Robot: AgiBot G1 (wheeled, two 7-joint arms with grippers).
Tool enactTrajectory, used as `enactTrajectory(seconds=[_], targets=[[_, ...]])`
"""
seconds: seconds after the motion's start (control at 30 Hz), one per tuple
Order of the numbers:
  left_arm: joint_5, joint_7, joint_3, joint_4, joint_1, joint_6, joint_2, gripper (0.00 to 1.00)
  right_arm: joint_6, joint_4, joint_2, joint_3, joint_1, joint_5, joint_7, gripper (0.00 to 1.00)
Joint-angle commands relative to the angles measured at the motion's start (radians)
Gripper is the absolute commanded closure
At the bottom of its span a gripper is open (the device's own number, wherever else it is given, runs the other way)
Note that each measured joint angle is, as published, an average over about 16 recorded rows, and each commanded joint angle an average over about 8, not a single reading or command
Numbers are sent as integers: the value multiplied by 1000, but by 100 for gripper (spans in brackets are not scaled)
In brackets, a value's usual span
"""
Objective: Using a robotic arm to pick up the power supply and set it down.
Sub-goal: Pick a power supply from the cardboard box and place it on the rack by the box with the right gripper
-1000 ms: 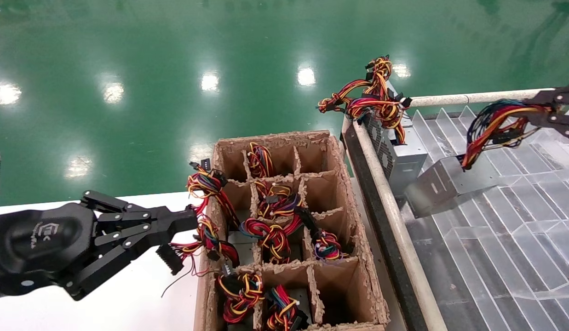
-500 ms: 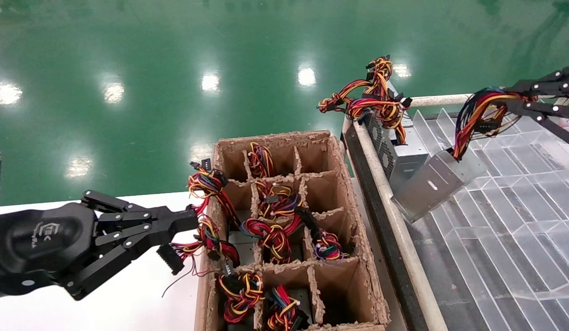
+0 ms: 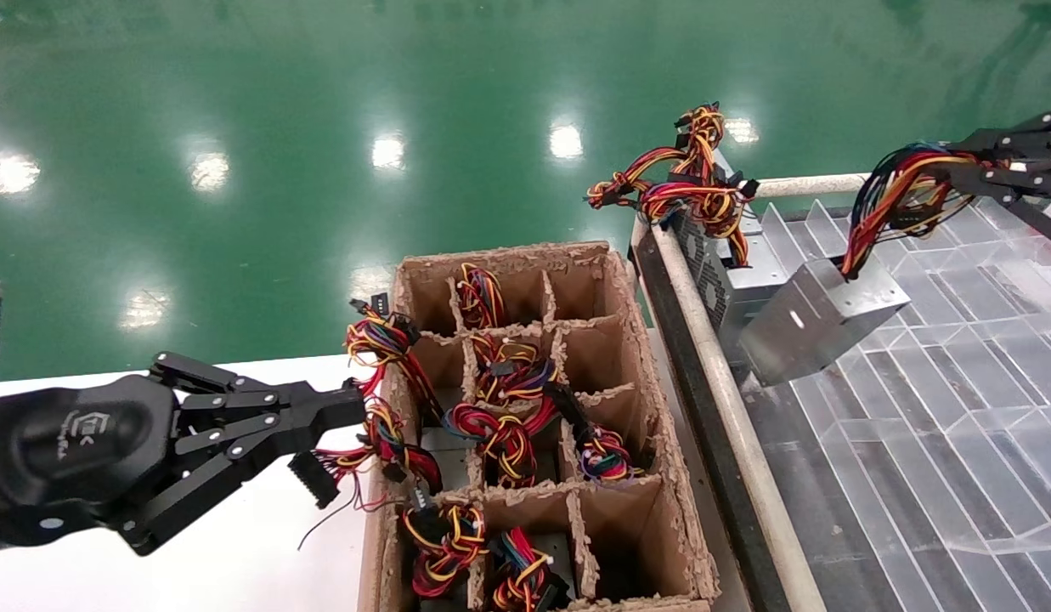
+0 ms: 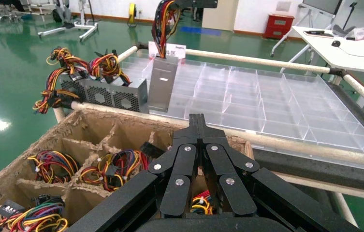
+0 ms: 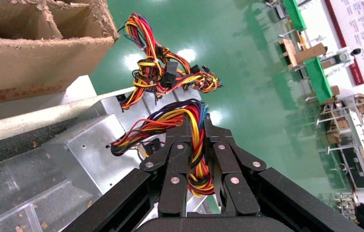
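The power supply point(image 3: 818, 319), a plain silver-grey metal box, hangs tilted by its looped wire bundle point(image 3: 903, 195) over the left part of the clear tray. My right gripper point(image 3: 958, 174) is shut on that bundle above the box. In the right wrist view the red, yellow and orange wires run between the right gripper's point(image 5: 195, 128) fingers, with the power supply point(image 5: 93, 150) below. The left wrist view shows the power supply point(image 4: 163, 87) farther off, beside the grille box. My left gripper point(image 3: 347, 408) is shut and holds nothing, at the cardboard box's left wall.
A grey box with a perforated grille point(image 3: 737, 272) and heaped wires point(image 3: 686, 183) sits at the tray's far-left corner, close to the hanging unit. The clear compartment tray point(image 3: 933, 382) has a padded rail point(image 3: 712, 357). The divided cardboard box point(image 3: 652, 382) holds several wired units.
The right gripper has risen and lifted the power supply by its wires. The box swung left toward the rail, then back right and a little higher. The left arm has not moved.
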Motion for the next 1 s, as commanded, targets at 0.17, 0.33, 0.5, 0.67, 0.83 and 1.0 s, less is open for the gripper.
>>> enactTrajectory(seconds=[0.17, 0.33, 0.5, 0.67, 0.83, 1.0], targets=[[0, 0, 0, 0, 0, 0, 0, 100, 7, 0, -11, -4, -8, 5, 12, 100], [0, 0, 0, 0, 0, 0, 0, 100, 18, -1, -34, -8, -21, 16, 12, 100], [0, 0, 0, 0, 0, 0, 0, 100, 29, -6, -62, -14, -27, 19, 11, 100], [0, 0, 0, 0, 0, 0, 0, 100, 39, -17, -84, -21, -33, 15, 13, 100], [0, 0, 0, 0, 0, 0, 0, 100, 55, -30, -93, -29, -46, 2, 18, 100], [0, 0, 0, 0, 0, 0, 0, 100, 64, -47, -102, -42, -59, -15, 26, 100]])
